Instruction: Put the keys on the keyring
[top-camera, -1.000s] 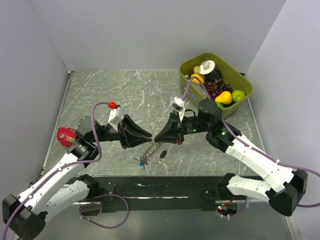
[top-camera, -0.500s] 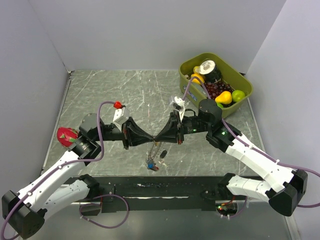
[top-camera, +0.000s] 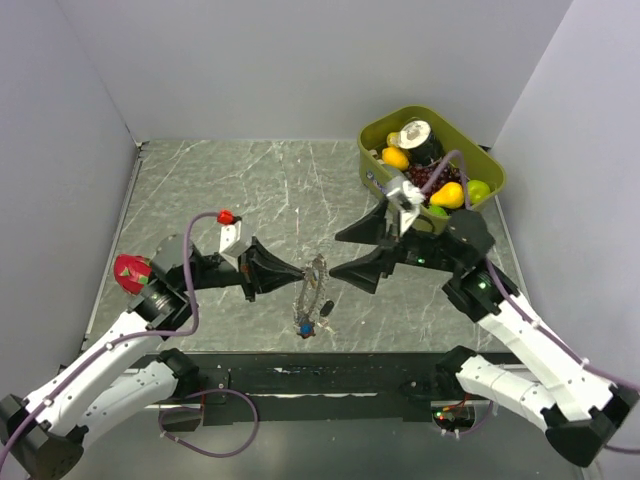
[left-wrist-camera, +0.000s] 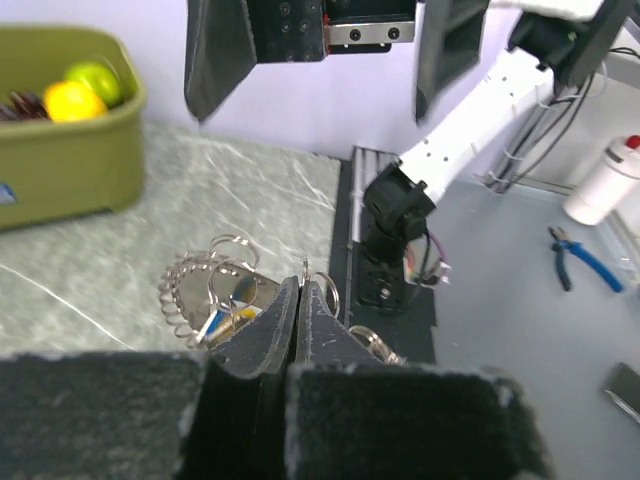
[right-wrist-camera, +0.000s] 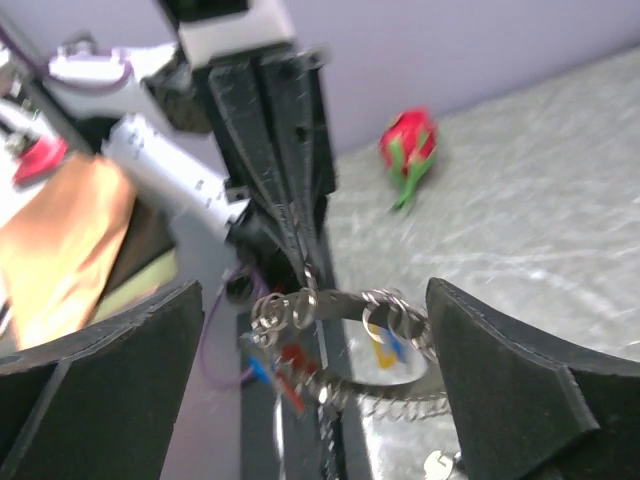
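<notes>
Worktop (top-camera: 250, 180): grey marbled slab, walled on three sides

Olive bin (top-camera: 372, 172) at 1 o'clock on the worktop, holding assorted fruit

Right end effector (top-camera: 352, 254): fingers spread wide apart, nothing between them touching either pad. It sits at about 3 o'clock from centre and points toward 9 o'clock. In the right wrist view the keyring lies across the gap between the fingers, clear of both

Left end effector (top-camera: 299, 272): fingers pressed together, pointing toward 3 o'clock. The tips pinch the wire of the keyring (top-camera: 312, 286); the exact contact spot is partly hidden, so the grip looks like a pinch on the ring's upper edge

Red dragon fruit (top-camera: 131, 270) at 9 o'clock, beside the left arm

Keyring: thin grey coiled ring near worktop centre, between the two end effectors, trailing toward 6 o'clock from the left tips

The keys (top-camera: 304, 327): small cluster at the ring's 6 o'clock end, blue and red heads showing, one dark key (top-camera: 325, 309) just beside them at 2 o'clock
</notes>
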